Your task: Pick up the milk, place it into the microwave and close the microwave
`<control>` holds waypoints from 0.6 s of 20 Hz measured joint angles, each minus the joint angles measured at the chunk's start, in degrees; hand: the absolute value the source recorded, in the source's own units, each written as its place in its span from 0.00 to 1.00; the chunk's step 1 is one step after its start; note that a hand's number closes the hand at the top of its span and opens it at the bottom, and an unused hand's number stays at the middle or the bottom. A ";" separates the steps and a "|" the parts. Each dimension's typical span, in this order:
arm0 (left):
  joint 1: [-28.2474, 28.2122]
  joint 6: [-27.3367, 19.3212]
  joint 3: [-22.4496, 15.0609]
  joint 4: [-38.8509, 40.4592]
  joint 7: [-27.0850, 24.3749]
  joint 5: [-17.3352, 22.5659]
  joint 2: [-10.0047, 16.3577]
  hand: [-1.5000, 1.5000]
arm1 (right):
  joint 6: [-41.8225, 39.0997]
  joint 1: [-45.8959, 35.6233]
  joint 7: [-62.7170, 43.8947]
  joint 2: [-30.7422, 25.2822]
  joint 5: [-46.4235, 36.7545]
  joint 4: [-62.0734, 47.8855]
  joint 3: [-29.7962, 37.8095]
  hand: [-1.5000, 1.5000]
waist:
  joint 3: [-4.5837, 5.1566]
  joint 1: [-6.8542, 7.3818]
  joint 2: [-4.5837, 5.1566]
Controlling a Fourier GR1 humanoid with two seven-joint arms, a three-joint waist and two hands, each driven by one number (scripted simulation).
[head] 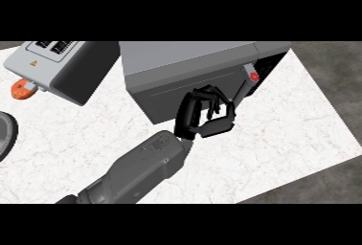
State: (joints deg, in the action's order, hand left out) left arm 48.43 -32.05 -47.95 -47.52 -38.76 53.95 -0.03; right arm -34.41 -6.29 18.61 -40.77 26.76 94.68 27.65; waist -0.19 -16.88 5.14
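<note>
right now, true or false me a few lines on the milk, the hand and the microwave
1. The milk stands beside the microwave. False: no milk shows on the counter.
2. The left hand is at the front of the microwave. True.
3. A toaster stands to the microwave's left. True.
4. Both hands show. False: only the left hand is in view.
5. The red button sits at the left end of the microwave's front. False: it is at the right end.
</note>
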 measured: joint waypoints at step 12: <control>1.02 -0.03 -1.52 0.49 -1.93 2.59 0.00 1.00 | -2.94 -2.31 0.43 -1.11 3.57 -6.29 0.58 0.00 | -0.17 0.40 0.35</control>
State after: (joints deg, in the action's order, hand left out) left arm 49.44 -32.08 -49.46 -47.03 -40.70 56.55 -0.03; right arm -37.35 -8.60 19.05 -41.89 30.32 88.39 28.23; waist -0.36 -16.48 5.49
